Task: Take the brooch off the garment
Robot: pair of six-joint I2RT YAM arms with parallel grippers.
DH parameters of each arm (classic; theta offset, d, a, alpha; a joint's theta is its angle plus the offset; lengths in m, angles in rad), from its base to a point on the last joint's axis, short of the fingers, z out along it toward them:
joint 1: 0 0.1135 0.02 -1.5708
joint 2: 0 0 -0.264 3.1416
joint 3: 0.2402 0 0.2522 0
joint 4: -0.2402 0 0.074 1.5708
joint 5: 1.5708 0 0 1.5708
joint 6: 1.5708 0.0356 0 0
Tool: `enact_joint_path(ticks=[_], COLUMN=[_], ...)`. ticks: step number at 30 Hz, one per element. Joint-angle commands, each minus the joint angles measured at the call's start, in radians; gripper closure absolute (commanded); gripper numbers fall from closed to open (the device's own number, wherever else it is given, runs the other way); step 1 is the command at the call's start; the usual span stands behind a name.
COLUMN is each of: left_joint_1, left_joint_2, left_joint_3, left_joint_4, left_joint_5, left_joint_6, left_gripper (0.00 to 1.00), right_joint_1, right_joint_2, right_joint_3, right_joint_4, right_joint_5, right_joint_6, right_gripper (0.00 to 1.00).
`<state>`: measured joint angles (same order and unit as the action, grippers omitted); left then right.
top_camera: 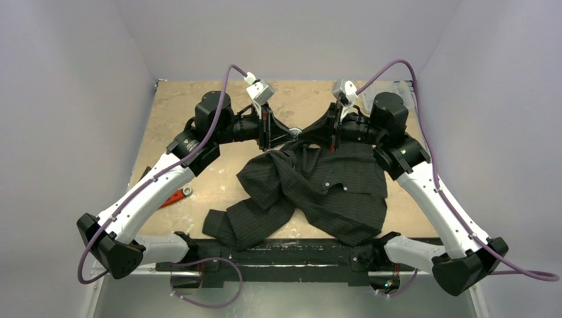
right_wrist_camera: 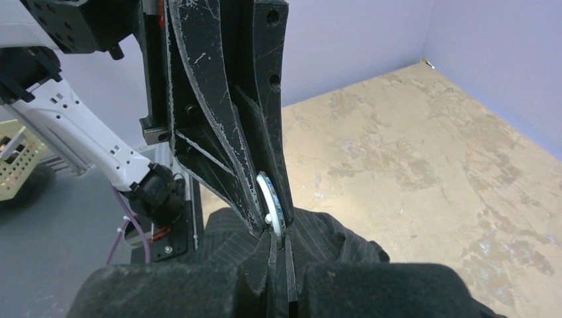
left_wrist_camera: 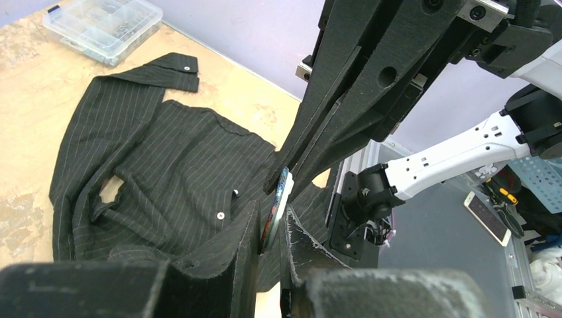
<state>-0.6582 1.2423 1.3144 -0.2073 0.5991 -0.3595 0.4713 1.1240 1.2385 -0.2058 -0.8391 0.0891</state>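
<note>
The black pinstriped garment [top_camera: 318,192] lies crumpled at the table's near middle, with all of it lying below both grippers. The brooch [top_camera: 296,132] is a small round disc held between the two grippers above the table's far middle. In the left wrist view the brooch [left_wrist_camera: 281,192] shows edge-on, and my left gripper [left_wrist_camera: 273,222] is shut on its lower edge above the garment [left_wrist_camera: 166,165]. In the right wrist view my right gripper [right_wrist_camera: 278,242] is shut on the other edge of the brooch [right_wrist_camera: 270,199], with the garment [right_wrist_camera: 331,238] lying on the table well below. The grippers meet tip to tip: the left gripper [top_camera: 288,132] and the right gripper [top_camera: 315,129].
A clear plastic compartment box [left_wrist_camera: 103,26] sits at the table's far right corner. A red-handled tool [top_camera: 173,197] lies at the left near my left arm. Purple walls close the back and sides. The black rail [top_camera: 291,255] runs along the near edge.
</note>
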Motion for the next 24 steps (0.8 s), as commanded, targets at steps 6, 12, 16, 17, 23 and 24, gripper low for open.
enact_joint_path(ticks=[6, 12, 16, 17, 23, 24], left_joint_1=[-0.045, -0.064, -0.069, -0.070, -0.070, -0.070], left_joint_2=[0.057, 0.072, 0.084, 0.086, 0.086, 0.088], left_joint_3=[0.081, 0.108, 0.125, 0.127, 0.129, 0.131], left_joint_4=[-0.032, -0.084, -0.119, -0.124, -0.133, -0.133], left_joint_5=[-0.074, -0.100, -0.110, -0.114, -0.138, -0.139], left_joint_6=[0.038, 0.102, 0.127, 0.131, 0.125, 0.123], left_gripper=[0.98, 0.95, 0.92, 0.92, 0.99, 1.00], right_joint_1=[0.057, 0.062, 0.063, 0.063, 0.064, 0.065], right_joint_2=[-0.025, -0.024, -0.024, -0.024, -0.031, -0.032], right_joint_3=[0.076, 0.079, 0.082, 0.082, 0.081, 0.081], right_joint_4=[-0.010, -0.027, -0.040, -0.041, -0.045, -0.046], right_joint_5=[-0.061, -0.069, -0.073, -0.074, -0.077, -0.077], right_joint_6=[-0.077, -0.084, -0.120, -0.122, -0.143, -0.144], right_gripper=[1.00, 1.00, 1.00, 1.00, 1.00, 1.00])
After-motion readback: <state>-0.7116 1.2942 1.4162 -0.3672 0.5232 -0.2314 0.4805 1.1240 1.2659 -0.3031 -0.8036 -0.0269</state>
